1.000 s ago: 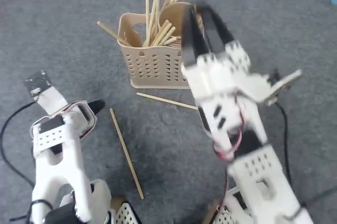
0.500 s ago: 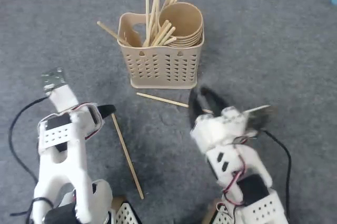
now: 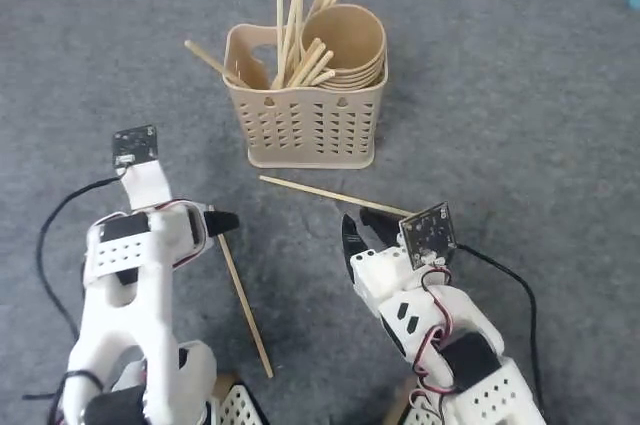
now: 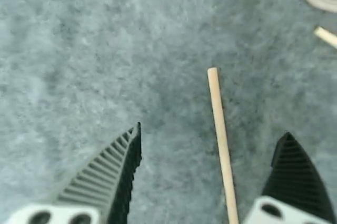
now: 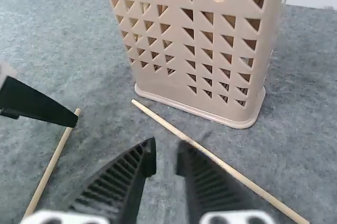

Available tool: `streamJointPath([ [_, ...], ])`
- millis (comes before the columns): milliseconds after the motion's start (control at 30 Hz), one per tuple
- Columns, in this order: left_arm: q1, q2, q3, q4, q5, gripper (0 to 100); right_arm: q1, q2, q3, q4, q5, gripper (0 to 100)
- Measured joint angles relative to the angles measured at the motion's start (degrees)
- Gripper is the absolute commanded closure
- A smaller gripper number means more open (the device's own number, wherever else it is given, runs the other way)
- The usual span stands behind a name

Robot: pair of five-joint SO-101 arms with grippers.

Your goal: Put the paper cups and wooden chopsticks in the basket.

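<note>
1. High view: the left tool point(image 3: 218, 222) is hovering at lower left over one wooden chopstick point(image 3: 240, 295)'s upper end. The right tool point(image 3: 360, 223) is sitting just below the second chopstick point(image 3: 330, 193), which is lying before the basket point(image 3: 305, 125).
2. Left wrist view: the left tool point(image 4: 212, 130) is gaping wide and empty, with the wooden chopstick point(image 4: 220, 129) lying lengthwise between its jaws.
3. Right wrist view: the right tool point(image 5: 166, 147) is standing barely parted and empty, with the second chopstick point(image 5: 163, 124) slanting just past its tips.
</note>
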Motion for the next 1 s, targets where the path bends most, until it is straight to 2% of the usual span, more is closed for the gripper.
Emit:
streamJointPath([
  [267, 0.18, 14.07, -8.79, 3.34, 0.7, 64, -0.26, 0.0, 0.0, 0.0, 0.0, 96.9],
  [567, 0.35, 33.32, -25.32, 10.81, 0.79, 87, -0.18, 0.0, 0.0, 0.0, 0.0, 96.9],
  [733, 1.58, 37.01, -30.59, 12.66, 0.7, 92, -0.18, 0.0, 0.0, 0.0, 0.0, 96.6],
  [1000, 3.52, 37.63, -31.47, 12.92, 0.88, 98, -0.26, 0.0, 0.0, 0.0, 0.0, 96.5],
])
